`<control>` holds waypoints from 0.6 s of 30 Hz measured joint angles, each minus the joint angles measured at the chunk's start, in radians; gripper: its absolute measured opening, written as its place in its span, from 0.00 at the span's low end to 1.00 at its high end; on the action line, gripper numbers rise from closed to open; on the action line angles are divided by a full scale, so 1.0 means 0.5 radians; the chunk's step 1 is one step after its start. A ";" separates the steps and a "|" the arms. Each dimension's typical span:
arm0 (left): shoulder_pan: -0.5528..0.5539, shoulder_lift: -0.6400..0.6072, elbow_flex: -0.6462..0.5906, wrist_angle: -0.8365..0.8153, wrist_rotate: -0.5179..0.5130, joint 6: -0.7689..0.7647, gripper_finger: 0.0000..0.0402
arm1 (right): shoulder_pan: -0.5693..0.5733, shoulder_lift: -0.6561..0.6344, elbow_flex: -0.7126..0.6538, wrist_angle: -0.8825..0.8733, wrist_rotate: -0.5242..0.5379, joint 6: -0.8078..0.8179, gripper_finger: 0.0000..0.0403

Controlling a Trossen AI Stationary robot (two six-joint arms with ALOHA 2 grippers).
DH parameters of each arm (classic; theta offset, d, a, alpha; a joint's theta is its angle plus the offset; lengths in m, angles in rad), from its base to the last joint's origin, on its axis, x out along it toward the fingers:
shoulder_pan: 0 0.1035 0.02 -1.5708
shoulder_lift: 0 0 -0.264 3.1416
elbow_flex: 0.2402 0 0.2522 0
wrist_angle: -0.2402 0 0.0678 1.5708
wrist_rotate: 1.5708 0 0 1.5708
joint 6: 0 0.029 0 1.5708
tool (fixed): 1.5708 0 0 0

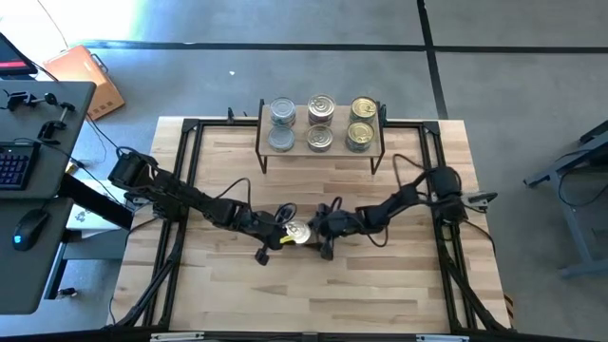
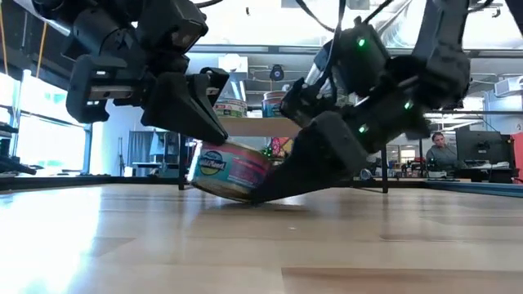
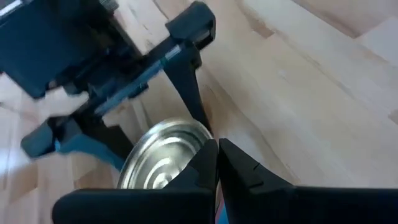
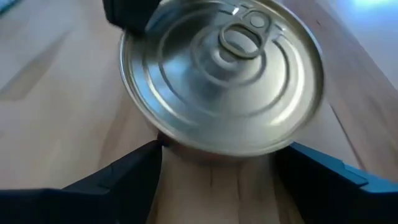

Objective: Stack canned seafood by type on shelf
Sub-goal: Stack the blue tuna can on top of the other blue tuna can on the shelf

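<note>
A tin of canned seafood [image 1: 299, 232], silver top with a pull-ring [image 4: 239, 38] and a teal and pink label [image 2: 233, 170], sits tilted at the table's middle, between my two grippers. My left gripper [image 1: 285, 236] is shut at the tin's left side. My right gripper [image 1: 318, 234] is open wide, one finger on either side of the tin [image 4: 224, 74]. Six more tins stand in two rows of three on the shelf [image 1: 337, 149] at the far edge. My left gripper touches the tin's top at its rim [image 3: 202, 134] with its shut fingertips [image 3: 214, 155]. It comes slanting down from the table's left. The tin stays tilted under it, low on the table. My right gripper: I cannot tell whether its fingers [image 4: 124, 180] touch the tin's wall.
Black frame rails [image 1: 190, 180] run along the table's left, right and far sides, with cables trailing from both arms. A desk with a keyboard [image 1: 14, 166] stands left of the table. A person [image 2: 441, 149] sits far behind. Bare wood lies in front of the grippers.
</note>
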 joint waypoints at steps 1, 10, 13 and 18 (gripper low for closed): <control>0.006 -0.001 0.000 -0.004 0.022 -0.001 0.00 | -0.008 0.037 0.012 0.066 -0.028 -0.021 0.76; 0.035 0.001 -0.114 0.152 0.085 0.086 0.00 | -0.019 0.096 0.018 0.304 -0.013 -0.280 0.76; 0.035 0.002 -0.124 0.231 0.104 0.108 0.00 | -0.008 0.096 0.018 0.317 0.023 -0.298 0.76; 0.037 0.003 -0.125 0.233 0.089 0.067 0.00 | 0.014 0.068 0.019 0.215 0.059 -0.208 0.76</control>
